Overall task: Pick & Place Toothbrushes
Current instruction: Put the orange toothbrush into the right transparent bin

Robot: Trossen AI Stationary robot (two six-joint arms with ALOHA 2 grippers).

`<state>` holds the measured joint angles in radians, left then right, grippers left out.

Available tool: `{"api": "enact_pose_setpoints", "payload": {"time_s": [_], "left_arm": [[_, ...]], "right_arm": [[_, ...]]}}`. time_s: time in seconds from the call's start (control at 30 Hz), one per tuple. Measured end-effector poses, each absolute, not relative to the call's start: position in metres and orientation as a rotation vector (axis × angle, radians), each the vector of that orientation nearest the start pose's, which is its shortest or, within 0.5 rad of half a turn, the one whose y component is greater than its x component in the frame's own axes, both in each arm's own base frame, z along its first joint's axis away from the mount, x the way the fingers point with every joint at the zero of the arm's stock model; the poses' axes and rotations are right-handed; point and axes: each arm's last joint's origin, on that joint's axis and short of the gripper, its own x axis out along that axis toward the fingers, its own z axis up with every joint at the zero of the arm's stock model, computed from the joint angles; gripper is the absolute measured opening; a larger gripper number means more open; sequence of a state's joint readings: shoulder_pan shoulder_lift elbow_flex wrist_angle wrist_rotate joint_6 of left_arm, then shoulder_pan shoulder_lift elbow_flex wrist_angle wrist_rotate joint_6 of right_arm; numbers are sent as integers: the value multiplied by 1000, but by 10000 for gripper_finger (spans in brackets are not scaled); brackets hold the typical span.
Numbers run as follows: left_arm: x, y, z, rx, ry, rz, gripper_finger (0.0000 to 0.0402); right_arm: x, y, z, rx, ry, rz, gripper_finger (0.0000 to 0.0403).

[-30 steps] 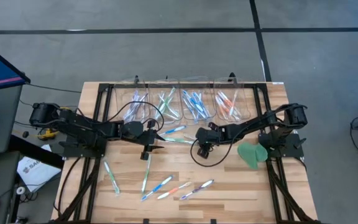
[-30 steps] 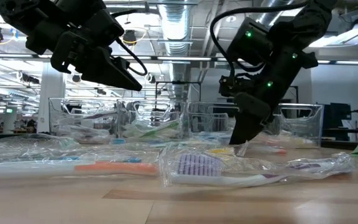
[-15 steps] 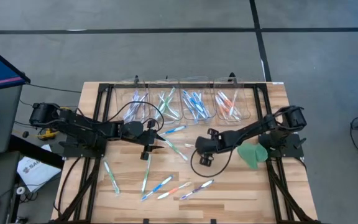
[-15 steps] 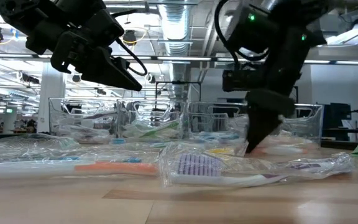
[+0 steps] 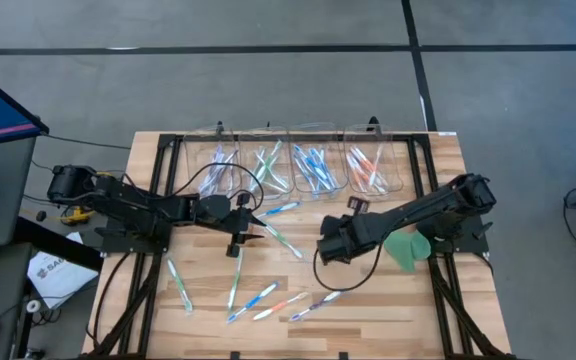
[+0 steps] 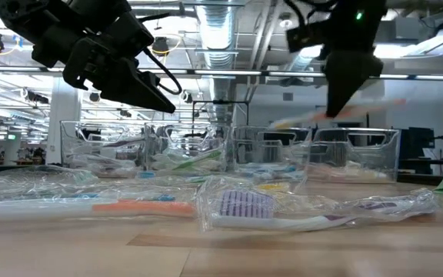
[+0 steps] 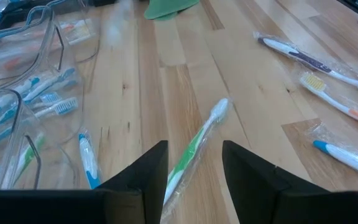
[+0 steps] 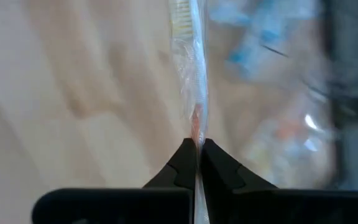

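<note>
Right wrist view showed the right tool (image 8: 197,155) clamped on a wrapped orange toothbrush (image 8: 191,74) lifted above the tabletop (image 5: 388,300), so carrying it to the bins (image 5: 368,165) ahead looked next.

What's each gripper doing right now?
Left gripper: open, holding nothing, over a green toothbrush.
Right gripper: shut on a wrapped orange toothbrush, off the table.
</note>
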<state>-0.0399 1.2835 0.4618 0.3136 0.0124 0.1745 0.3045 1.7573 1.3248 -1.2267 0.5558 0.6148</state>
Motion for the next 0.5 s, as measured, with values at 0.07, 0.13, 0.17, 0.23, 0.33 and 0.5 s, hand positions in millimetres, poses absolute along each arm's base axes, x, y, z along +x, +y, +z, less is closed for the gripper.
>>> {"api": "enact_pose_setpoints", "payload": {"time_s": [0.07, 0.13, 0.17, 0.23, 0.33, 0.5], "left_arm": [[240, -10, 171, 178, 503, -95, 144], [240, -10, 171, 178, 503, -95, 144], [240, -10, 171, 178, 503, -95, 144], [240, -10, 171, 178, 503, -95, 144], [240, -10, 171, 178, 503, -95, 144], [240, -10, 171, 170, 503, -93, 144]], "right_arm": [[293, 76, 233, -219, 1360, -722, 1], [287, 69, 241, -217, 1349, -851, 1], [283, 65, 245, -213, 1353, -921, 1], [279, 55, 246, -175, 1335, -1035, 1], [270, 38, 252, -117, 1311, -1073, 1], [248, 3, 267, 14, 1222, -1192, 1]]}}
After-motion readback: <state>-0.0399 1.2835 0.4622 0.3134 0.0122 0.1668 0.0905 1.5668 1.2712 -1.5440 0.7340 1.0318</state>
